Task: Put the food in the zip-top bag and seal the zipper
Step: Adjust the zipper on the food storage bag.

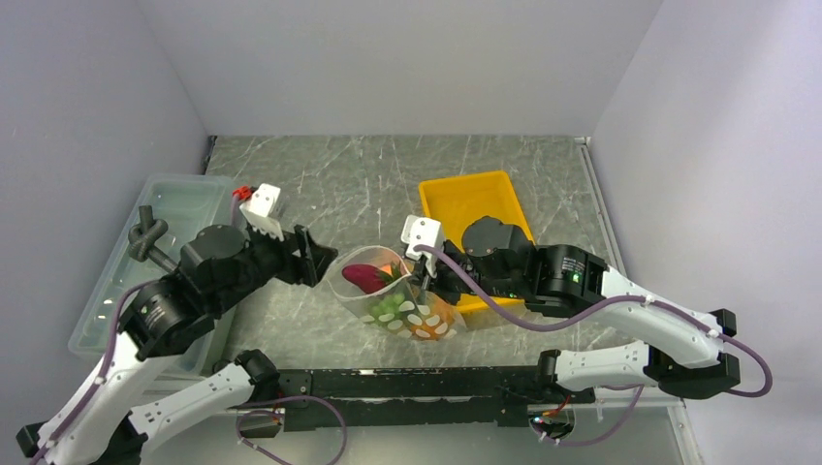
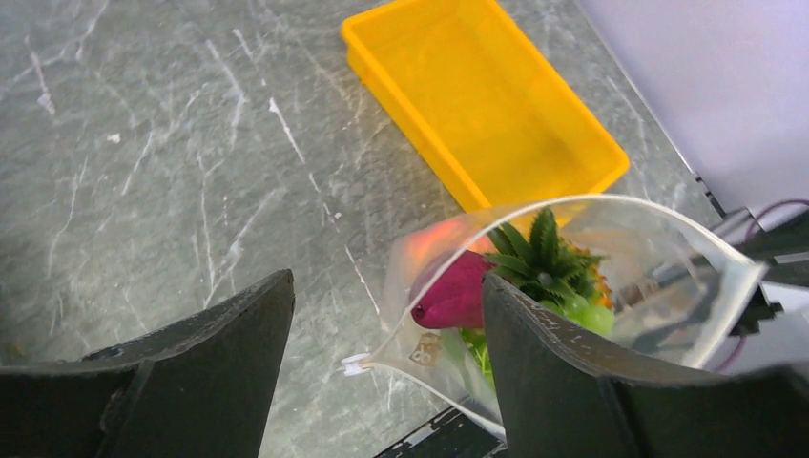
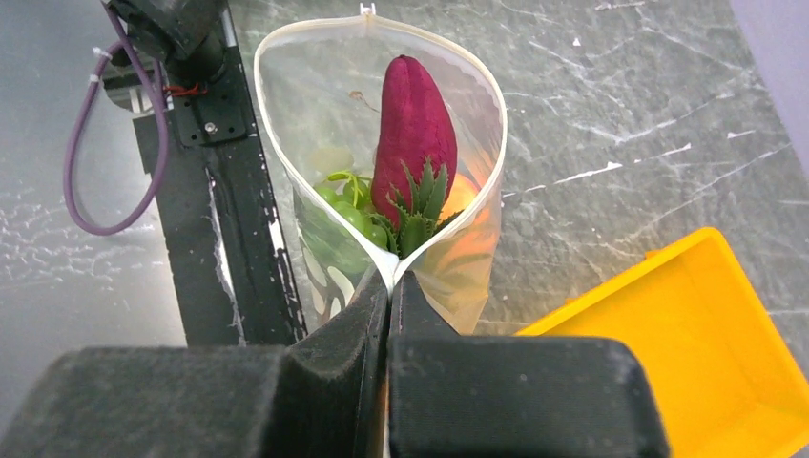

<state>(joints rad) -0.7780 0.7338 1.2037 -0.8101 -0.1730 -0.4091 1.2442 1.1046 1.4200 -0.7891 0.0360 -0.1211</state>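
right tool (image 3: 389, 283) pinches the zip-top bag (image 3: 460, 256) rim; left tool (image 2: 386, 291) gapes beside it.

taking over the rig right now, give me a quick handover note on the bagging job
Right pincer: shut on one end of the zip-top bag mouth; the bag stands upright.
Left pincer: open, with the mouth's other end just beyond its fingers, not gripped.
In the bag: dark red-purple piece, pineapple, green grape bunch. The peach fruit is in there too.
Done: the food looks bagged.
Left: the zipper gapes wide open. Probably grip the free end, pull the mouth flat and press it shut.
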